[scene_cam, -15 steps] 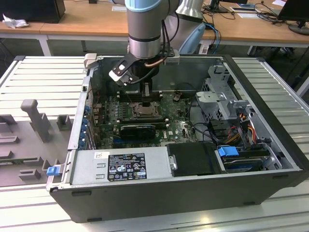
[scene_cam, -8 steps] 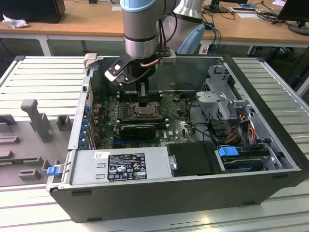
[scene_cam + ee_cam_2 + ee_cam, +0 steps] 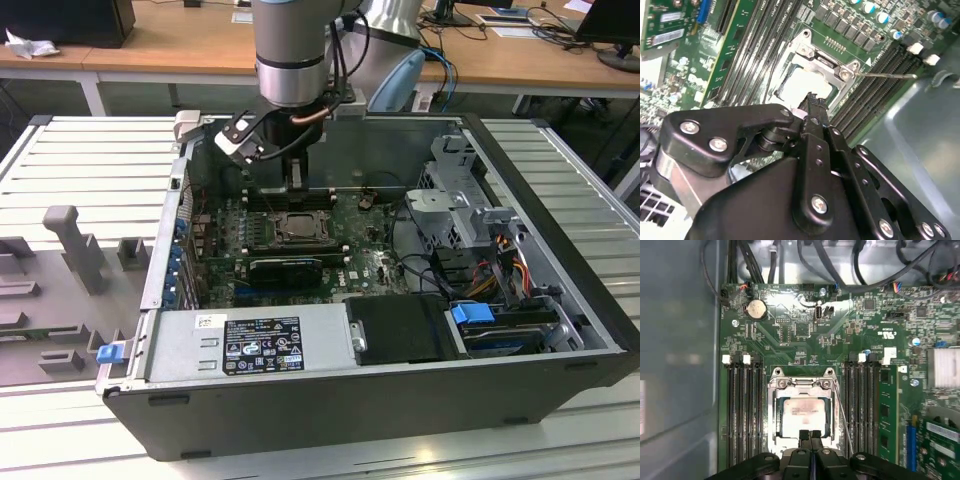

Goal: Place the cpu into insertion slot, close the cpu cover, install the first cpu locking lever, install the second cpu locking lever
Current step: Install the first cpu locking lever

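The cpu [image 3: 804, 415] lies in the insertion slot [image 3: 297, 228] on the green motherboard, its pale top [image 3: 802, 85] showing through the window of the cpu cover [image 3: 801, 385]. The silvery cover [image 3: 827, 62] lies flat over it. A thin wire locking lever [image 3: 885, 76] sticks out sideways from the socket, and it slants along the socket's side [image 3: 842, 412]. My gripper [image 3: 810, 436] hovers just over the socket's edge with its black fingertips [image 3: 814, 101] pressed together, shut on nothing. In the exterior view the gripper [image 3: 296, 190] hangs straight down inside the open computer case, right behind the socket.
Long black memory slots [image 3: 742, 410] flank the socket on both sides. A grey power supply [image 3: 255, 342] sits along the case's near wall and a metal drive cage [image 3: 460, 205] with cables at the exterior view's right. A coin battery [image 3: 756, 310] lies further along the board.
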`<state>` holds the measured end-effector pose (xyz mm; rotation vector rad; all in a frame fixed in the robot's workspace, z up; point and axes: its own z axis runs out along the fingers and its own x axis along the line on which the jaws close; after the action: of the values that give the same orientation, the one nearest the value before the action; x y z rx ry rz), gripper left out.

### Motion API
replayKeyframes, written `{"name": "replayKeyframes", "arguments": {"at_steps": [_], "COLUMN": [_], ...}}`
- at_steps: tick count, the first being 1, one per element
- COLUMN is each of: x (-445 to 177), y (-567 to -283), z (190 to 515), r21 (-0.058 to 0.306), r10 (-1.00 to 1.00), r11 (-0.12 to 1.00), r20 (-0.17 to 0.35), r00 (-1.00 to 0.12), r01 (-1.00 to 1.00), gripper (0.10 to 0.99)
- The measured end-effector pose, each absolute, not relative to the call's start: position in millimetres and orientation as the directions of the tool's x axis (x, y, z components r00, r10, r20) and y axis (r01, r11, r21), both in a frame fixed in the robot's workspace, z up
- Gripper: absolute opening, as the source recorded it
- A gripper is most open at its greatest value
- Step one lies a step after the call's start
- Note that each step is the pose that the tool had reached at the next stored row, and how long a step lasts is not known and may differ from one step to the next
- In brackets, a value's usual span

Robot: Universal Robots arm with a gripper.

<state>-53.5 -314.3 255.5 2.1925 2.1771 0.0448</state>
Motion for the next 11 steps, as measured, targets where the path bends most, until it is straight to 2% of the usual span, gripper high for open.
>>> {"name": "replayKeyframes", "arguments": {"at_steps": [1, 2, 5, 11], "x": [-53.5, -53.4, -53.5, -53.5], "y": [-314.3, -314.3, -314.3, -314.3], "z": [273.0, 275.6, 275.7, 275.7], "r21": [0.057, 0.057, 0.057, 0.057], "r10": [1.000, 1.000, 0.997, 0.990], "r11": [-0.007, 0.010, 0.077, 0.139], "r20": [-0.016, -0.016, -0.017, -0.017], "r00": [0.007, -0.009, -0.076, -0.138], "r01": [0.998, 0.998, 0.995, 0.989], "gripper": [0.106, 0.106, 0.106, 0.106]}}
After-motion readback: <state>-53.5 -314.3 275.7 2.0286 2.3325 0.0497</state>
